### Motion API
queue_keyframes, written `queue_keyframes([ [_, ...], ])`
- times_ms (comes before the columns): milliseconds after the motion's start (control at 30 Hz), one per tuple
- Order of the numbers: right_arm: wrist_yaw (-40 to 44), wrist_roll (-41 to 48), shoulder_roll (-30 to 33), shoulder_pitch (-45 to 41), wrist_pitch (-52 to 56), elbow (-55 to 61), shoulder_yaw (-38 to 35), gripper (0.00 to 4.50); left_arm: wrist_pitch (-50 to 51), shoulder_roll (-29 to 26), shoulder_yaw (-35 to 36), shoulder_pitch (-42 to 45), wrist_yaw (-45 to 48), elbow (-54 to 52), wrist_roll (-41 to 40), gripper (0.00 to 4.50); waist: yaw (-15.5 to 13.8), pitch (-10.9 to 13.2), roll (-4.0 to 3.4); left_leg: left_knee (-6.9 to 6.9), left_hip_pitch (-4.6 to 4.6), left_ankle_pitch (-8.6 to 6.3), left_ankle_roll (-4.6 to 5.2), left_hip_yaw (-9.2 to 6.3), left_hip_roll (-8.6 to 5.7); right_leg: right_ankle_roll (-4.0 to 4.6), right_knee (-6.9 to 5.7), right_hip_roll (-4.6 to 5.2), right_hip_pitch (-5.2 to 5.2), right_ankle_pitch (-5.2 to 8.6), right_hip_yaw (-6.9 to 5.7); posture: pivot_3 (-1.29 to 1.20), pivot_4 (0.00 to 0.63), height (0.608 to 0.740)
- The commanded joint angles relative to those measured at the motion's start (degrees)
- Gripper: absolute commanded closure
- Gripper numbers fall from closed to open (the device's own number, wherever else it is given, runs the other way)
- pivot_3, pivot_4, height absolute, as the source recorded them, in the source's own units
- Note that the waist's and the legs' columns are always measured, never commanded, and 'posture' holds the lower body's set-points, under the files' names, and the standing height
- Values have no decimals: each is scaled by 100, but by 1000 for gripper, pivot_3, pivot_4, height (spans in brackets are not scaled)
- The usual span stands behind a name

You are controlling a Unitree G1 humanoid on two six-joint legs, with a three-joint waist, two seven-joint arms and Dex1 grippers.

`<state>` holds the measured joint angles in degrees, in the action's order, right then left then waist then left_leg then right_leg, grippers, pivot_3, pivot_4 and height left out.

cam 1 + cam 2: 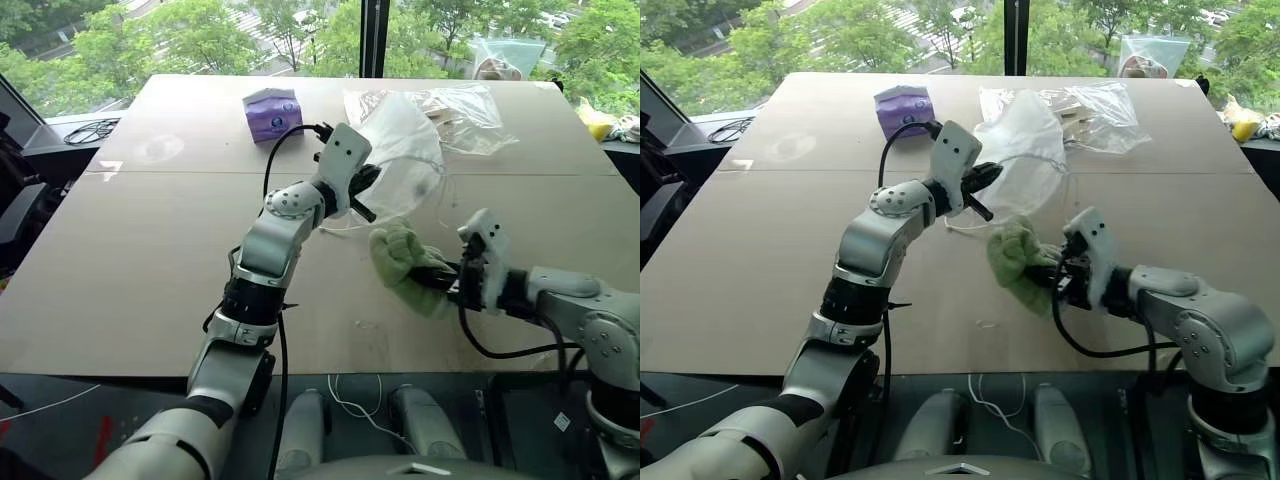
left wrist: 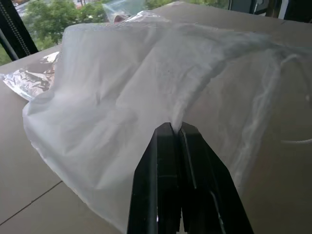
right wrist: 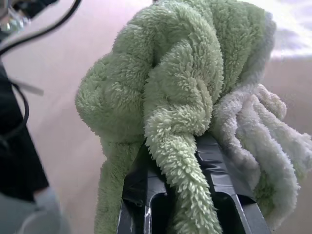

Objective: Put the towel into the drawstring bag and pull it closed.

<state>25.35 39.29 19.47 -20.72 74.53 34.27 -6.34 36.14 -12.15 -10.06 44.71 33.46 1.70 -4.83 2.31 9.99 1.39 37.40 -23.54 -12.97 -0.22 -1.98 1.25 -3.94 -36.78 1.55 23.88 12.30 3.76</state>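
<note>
A: Where is the towel (image 1: 402, 262)?
B: Pinched in the right gripper (image 1: 432, 276), lifted just near-right of the bag (image 1: 400, 165).
A: And the bag?
B: The left gripper (image 1: 362, 193) is clamped on its near edge; its mouth faces the towel, I judge.

Over on the far side of the tan table (image 1: 150, 260), a small purple tissue box (image 1: 272, 113) sits upright, well apart from the clear crinkly plastic bag (image 1: 462, 112) with beige pieces lying near the far right corner. Beyond the table's left edge, a coil of dark cable (image 1: 90, 130) rests on the window ledge, and green trees (image 1: 190, 35) show behind the glass.
</note>
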Motion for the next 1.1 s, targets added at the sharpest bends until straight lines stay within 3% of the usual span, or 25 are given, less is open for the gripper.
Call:
queue_keyframes([
  [33, -899, -380, -636, -125, -625, -363, -412, 4463, -5, -159, -41, 24, 402, -417, -255, 4500, -18, 0, -1, 0, -8, 0, 0, -2, 0, -6, 0, 0, 7, -4, -1, 0, 150, 740],
  [333, -1280, -677, -790, 65, -1448, -802, -678, 4463, 488, -505, 144, 139, 1075, -469, -979, 4500, 2, 1, -3, -20, -31, -1, 0, 1, -12, 1, 1, 15, 34, -24, -1, 0, 150, 740],
  [500, -1691, -398, -1683, -387, -1743, -1179, -866, 4463, 788, -512, 54, 47, 1293, -721, -1294, 4500, 27, 3, -7, -17, -20, 0, 1, -1, 0, -15, -9, -2, 34, -15, 1, 0, 150, 740],
  [633, -2121, 315, -2691, -650, -1910, -1777, -1478, 4463, 1061, -658, -255, -154, 1449, -1099, -1390, 4500, 19, 3, -10, -13, -18, 0, 1, -4, 8, -6, -15, -11, 34, -20, 1, 0, 150, 740],
  [800, -3021, 2294, -3582, -1089, -2265, -2654, -2440, 4463, 1455, -665, -280, -344, 1519, -1576, -1784, 4500, -32, 6, -15, -14, -31, 0, 1, -1, -1, 9, -4, 8, 33, -29, -2, 0, 150, 740],
  [967, -4467, 4234, -4164, -1476, -3672, -3170, -2727, 4463, 1683, -500, -27, -278, 1322, -1605, -2101, 4500, 18, 15, -30, -15, -29, 0, 2, 1, -5, 7, -3, 11, 33, -28, -1, 0, 150, 740],
  [1100, -5199, 4711, -4167, -1464, -4491, -3069, -2173, 4463, 1601, -337, 104, -199, 1046, -1400, -2096, 4500, 60, 18, -36, -16, -24, 0, 2, -2, 4, 0, -5, -5, 33, -23, 0, 0, 150, 740],
])
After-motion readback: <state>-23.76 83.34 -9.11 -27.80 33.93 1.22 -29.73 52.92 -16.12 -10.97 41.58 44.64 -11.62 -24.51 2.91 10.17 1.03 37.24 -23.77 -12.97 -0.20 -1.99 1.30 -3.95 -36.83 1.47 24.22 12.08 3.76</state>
